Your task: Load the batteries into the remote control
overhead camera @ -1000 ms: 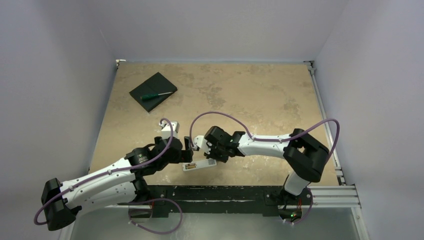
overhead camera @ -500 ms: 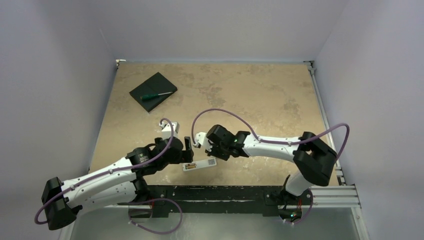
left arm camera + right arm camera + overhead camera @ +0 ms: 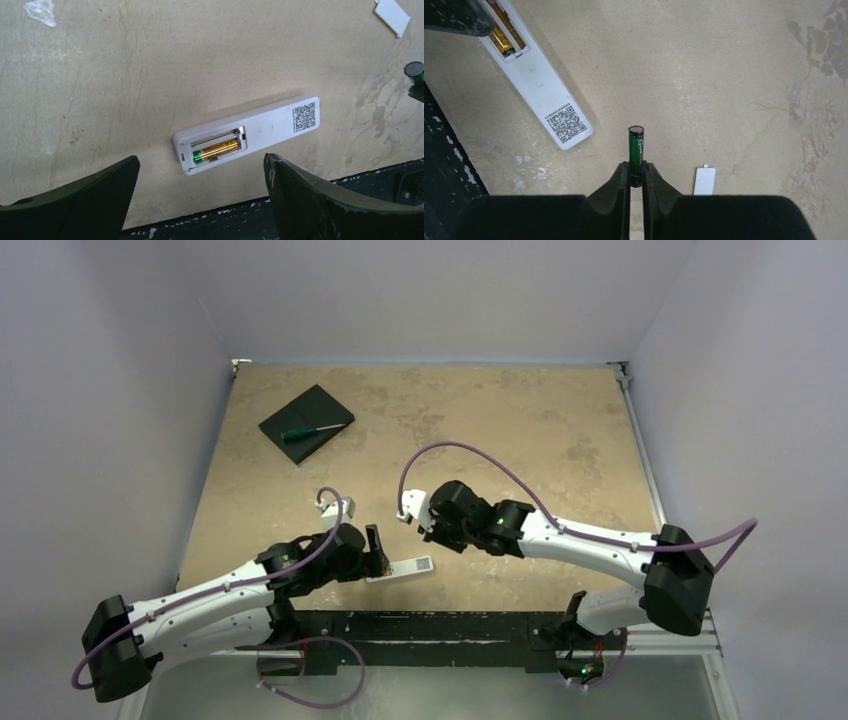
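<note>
The white remote control (image 3: 250, 132) lies back up near the table's (image 3: 100, 75) near edge, with a QR label (image 3: 304, 117) at one end and an open battery bay (image 3: 214, 146) at the other. A gold-and-green battery (image 3: 216, 149) occupies one of its two slots. The left gripper (image 3: 200, 165) hovers over it, fingers apart, hiding the bay in the top view. The right gripper (image 3: 636, 175) pinches the second battery (image 3: 636, 150), whose lower end is hidden between its fingers. A loose white cover (image 3: 704, 181) lies nearby.

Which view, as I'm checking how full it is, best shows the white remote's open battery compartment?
Left wrist view: the open battery compartment of the slim white remote faces the camera unobstructed, one gold-and-green battery seated, the other slot empty. Right wrist catches only its end, top-left; top external shows it tiny beside the left hand.
</note>
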### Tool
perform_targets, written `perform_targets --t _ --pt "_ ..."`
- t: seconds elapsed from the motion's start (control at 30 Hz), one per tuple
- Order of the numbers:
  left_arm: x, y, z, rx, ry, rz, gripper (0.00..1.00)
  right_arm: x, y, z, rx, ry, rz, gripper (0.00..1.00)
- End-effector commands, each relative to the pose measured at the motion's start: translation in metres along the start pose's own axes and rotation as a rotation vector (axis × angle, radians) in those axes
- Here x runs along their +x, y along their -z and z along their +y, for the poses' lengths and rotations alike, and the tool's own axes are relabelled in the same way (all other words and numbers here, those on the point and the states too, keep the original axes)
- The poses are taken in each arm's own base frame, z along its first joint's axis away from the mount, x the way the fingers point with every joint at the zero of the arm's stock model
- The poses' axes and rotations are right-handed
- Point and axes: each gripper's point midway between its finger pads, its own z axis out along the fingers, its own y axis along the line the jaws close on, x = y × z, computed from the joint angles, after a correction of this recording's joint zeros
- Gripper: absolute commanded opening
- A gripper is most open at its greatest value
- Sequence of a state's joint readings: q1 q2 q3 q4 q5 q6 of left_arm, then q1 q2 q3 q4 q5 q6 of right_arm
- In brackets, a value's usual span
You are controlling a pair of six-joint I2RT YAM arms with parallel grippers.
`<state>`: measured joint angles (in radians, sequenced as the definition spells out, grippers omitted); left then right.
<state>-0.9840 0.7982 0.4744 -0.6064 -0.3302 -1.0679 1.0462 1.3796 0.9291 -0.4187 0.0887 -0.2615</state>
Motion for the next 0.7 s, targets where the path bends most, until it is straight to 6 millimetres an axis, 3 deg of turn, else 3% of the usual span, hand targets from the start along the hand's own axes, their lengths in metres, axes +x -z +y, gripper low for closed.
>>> perform_targets --t 0.0,0.33,0.67 --pt "0.003 -0.005 -0.015 0.062 0.067 0.016 0.95 -0.006 0.018 -0.004 0.020 -0.035 -0.042 0.00" --pt "0.028 -0.025 -0.026 0.100 0.054 0.113 0.92 -0.012 0.045 -0.005 0.029 -0.079 -0.115 0.00" --pt "0.025 -0.043 -0.054 0.144 -0.008 0.136 0.90 -0.015 0.059 0.000 0.015 -0.135 -0.151 0.00"
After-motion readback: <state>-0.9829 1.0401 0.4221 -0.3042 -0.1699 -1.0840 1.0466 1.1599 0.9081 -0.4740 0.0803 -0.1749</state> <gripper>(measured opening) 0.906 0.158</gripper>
